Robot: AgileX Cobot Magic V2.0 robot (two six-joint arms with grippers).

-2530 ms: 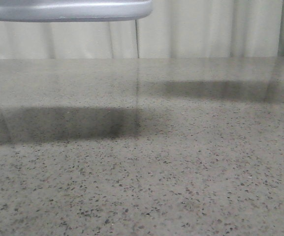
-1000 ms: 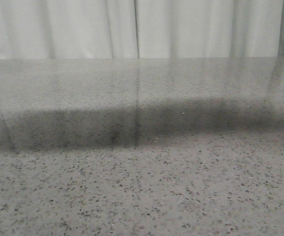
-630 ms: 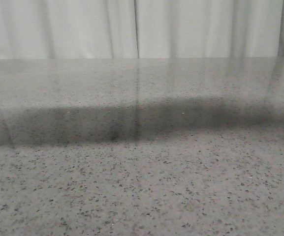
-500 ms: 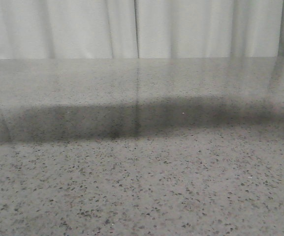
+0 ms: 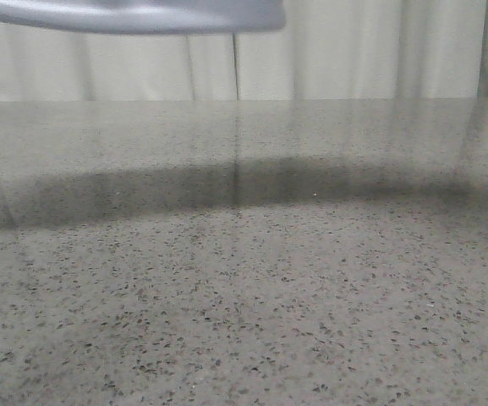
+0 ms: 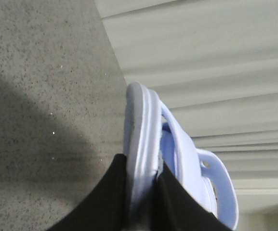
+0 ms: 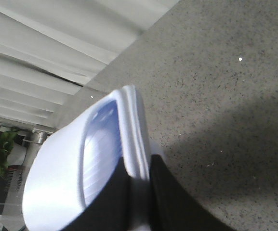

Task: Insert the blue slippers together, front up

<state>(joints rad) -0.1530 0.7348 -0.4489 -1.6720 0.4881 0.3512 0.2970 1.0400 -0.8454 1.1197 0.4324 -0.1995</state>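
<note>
Pale blue moulded foam slippers are off the speckled grey stone table (image 5: 252, 321): my left gripper (image 6: 141, 202) pinches one slipper (image 6: 143, 144) by its thick sole edge at lower centre, my right gripper (image 7: 136, 202) clamps the other slipper (image 7: 95, 159) likewise. In the front view, one slipper's underside shows at upper left. They look light, springy and slightly squashy, so I judge that firm sole-edge holds suit them.
</note>
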